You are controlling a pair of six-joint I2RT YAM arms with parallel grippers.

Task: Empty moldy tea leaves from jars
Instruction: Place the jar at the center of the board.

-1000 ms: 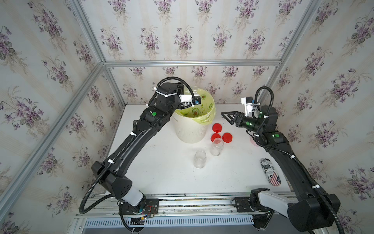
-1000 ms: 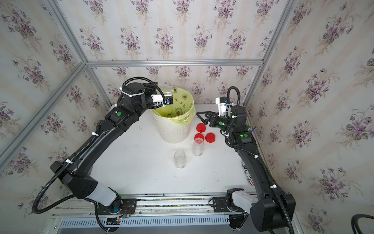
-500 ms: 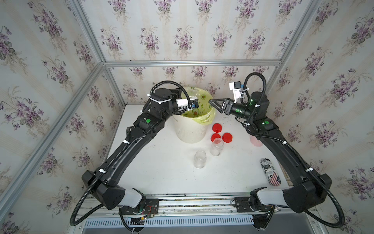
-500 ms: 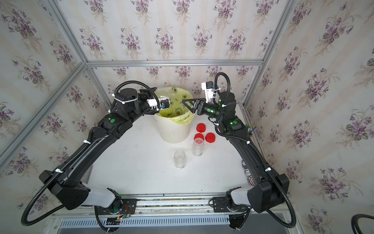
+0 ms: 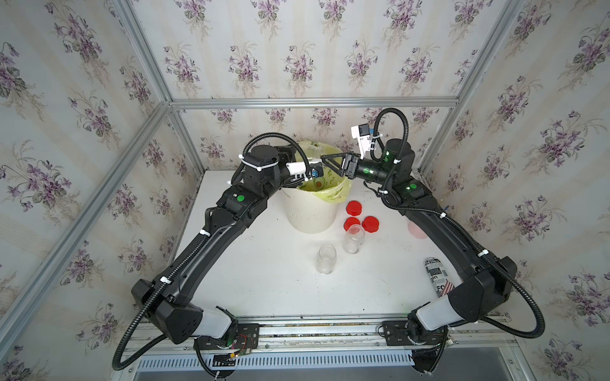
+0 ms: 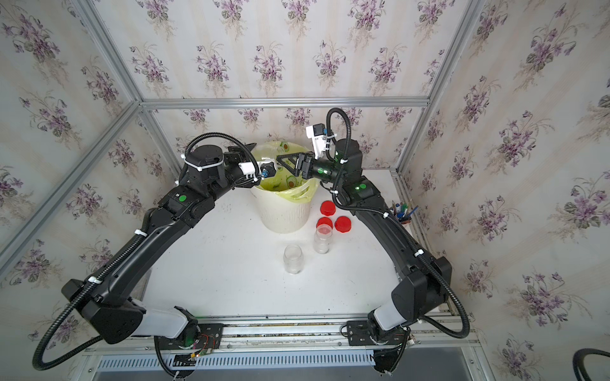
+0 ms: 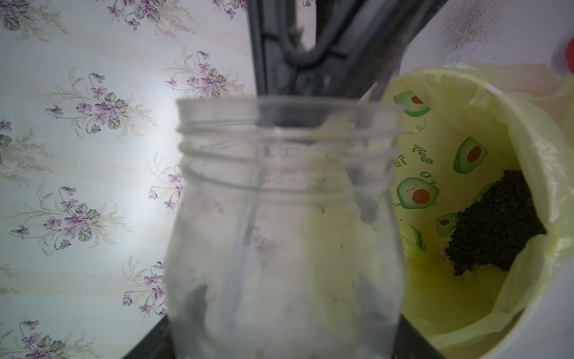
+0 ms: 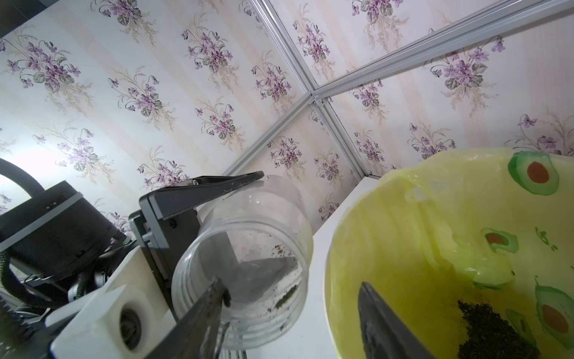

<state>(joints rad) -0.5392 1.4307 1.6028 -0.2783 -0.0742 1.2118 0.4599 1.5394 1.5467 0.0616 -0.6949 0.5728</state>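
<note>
Tea leaves (image 8: 285, 298) clinging inside the held jar (image 8: 264, 223) show only in wrist views.

In the left wrist view the held jar (image 7: 285, 223) is blurred throughout, and its base is cut off by the picture's edge. A red object (image 7: 571, 59) shows only as a sliver, too little to identify. In the right wrist view the tea leaves (image 8: 494, 332) run past the edge. In a top view the right arm (image 5: 445, 237) hides most of the pink cup (image 5: 416, 230) and the near end of the printed can (image 5: 435, 270).
</note>
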